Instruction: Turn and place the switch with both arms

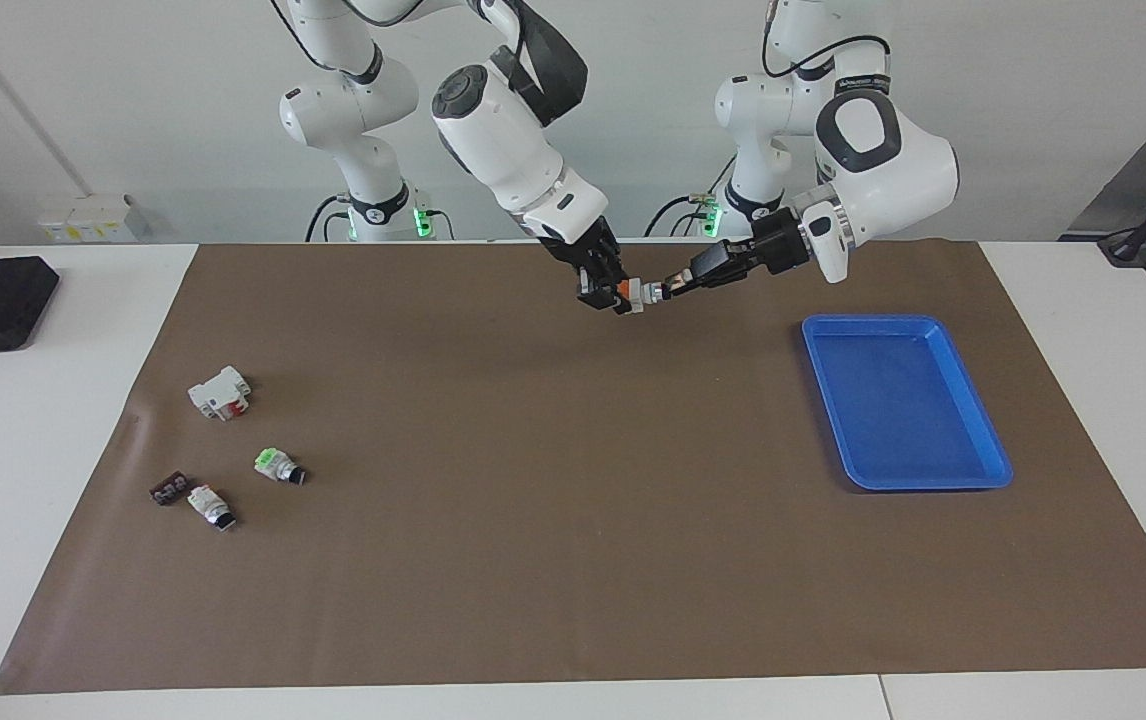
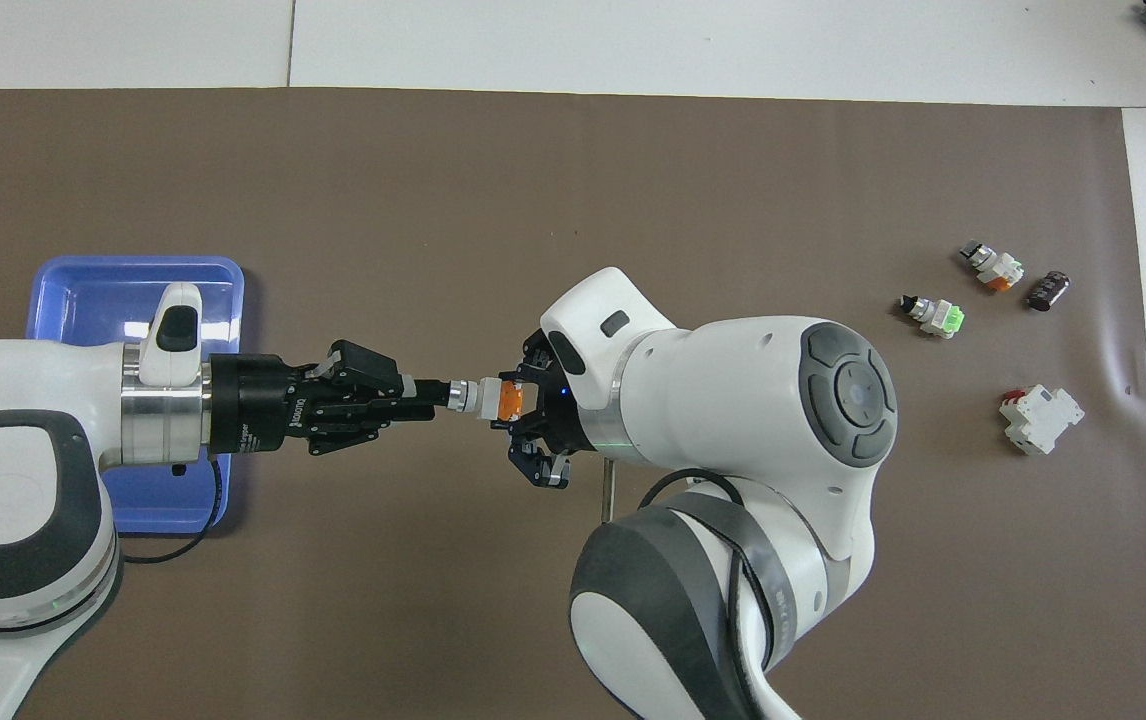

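While the right claw [image 1: 611, 295] grips the switch [image 1: 635, 292] by its orange end in mid-air above the brown mat [image 1: 533, 480], the left claw [image 1: 670, 288] closes on its black knob; turning and placing in the blue tray [image 1: 983, 470] remain.

Two big white jointed arms, glossy rounded shells all over. Dark grey caps on the joints, the right arm [image 2: 733, 420] showing a round one with a ring of small dimples, the left arm [image 2: 13, 500] a rounded-square one. Wide dark grey band wrapping the right arm's lower link. Brushed silver rings at both wrists, then black cylinders leading into black linkage fingers on the left gripper [image 2: 428, 393] and right gripper [image 2: 518, 405]. Small white lettering on the left's black cylinder. Thin black cables looping off the links. Green lights glowing at both bases. Small blue light near the right wrist.
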You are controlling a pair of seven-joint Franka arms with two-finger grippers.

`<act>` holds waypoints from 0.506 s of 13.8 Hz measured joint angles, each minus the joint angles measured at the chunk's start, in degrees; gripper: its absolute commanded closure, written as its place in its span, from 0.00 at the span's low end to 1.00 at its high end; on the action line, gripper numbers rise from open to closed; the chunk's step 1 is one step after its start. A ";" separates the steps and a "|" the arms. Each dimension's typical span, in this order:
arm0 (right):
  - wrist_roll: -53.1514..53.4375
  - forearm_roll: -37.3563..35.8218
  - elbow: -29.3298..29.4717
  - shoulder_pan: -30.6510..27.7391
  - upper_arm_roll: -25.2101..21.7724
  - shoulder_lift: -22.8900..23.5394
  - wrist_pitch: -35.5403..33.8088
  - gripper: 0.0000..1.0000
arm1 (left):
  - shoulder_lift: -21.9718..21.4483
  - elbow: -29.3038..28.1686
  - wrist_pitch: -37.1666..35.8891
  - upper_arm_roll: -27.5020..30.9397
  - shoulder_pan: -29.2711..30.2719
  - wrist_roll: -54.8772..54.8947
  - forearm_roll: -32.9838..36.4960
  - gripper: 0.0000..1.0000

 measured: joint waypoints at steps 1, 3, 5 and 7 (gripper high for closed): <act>0.00 0.00 -0.04 0.04 0.00 0.04 0.00 1.00 | -0.03 -0.03 0.06 -0.01 -0.02 0.08 -0.06 0.79; 0.00 0.00 -0.04 0.06 0.00 0.04 0.00 1.00 | -0.08 -0.05 0.22 -0.07 -0.05 0.16 -0.09 0.79; 0.01 0.00 -0.05 0.06 0.00 0.05 0.00 1.00 | -0.08 -0.08 1.01 -0.29 -0.20 0.23 -0.09 0.83; 0.03 -0.17 -0.11 0.03 -0.07 0.05 0.00 1.00 | -0.10 -0.14 2.57 -0.40 -1.08 0.26 -0.92 0.88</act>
